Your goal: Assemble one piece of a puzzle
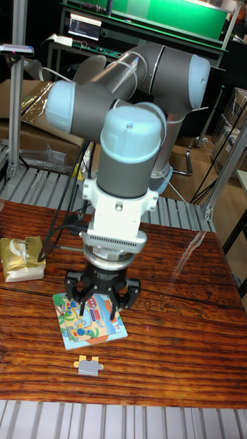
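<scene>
far left on the wooden table (171, 274): a gold bag (22, 258), lying flat, well apart from everything else. right of it, toward the near edge: a square puzzle board (88, 328) with a bright cartoon picture, turned slightly askew, flat on the wood. just near of the board's near edge, close to but apparently not touching it: a loose piece (89, 365), grey and tan, flat on the table, alone.

directly above the board: the gripper (101, 307), pointing straight down from the arm (127, 137). fingers (84, 300) dark, splayed out to left and right of the black hub. jaws apart, nothing between them. tips low over the board's far half; touching it or hovering just above, cannot tell. the piece lies outside the jaws, nearer than the fingertips and a little left of the gripper's midline, with the board's near half between them.

above the gripper: a white wrist block with a ribbed band, then the pale blue cap and grey links of the arm folding back to the far right. black cables (63, 226) running down from the wrist on the left side.

right part of the table: bare dark wood with glare streaks. beyond the far edge: grey metal slats (41, 185), cardboard, a green panel (165, 17) at the top.
</scene>
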`<move>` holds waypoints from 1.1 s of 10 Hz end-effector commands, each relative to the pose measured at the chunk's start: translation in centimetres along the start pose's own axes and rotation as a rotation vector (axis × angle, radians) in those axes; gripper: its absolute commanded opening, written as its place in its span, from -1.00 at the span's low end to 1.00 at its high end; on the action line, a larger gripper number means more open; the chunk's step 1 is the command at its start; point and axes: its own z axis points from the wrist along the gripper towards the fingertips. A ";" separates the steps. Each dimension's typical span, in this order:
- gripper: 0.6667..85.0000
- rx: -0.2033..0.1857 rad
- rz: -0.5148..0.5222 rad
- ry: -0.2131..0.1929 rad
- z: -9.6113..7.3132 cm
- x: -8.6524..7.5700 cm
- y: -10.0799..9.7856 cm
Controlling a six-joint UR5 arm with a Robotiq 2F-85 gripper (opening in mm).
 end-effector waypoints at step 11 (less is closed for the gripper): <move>0.33 -0.005 -0.015 -0.088 7.4 -6.5 0.1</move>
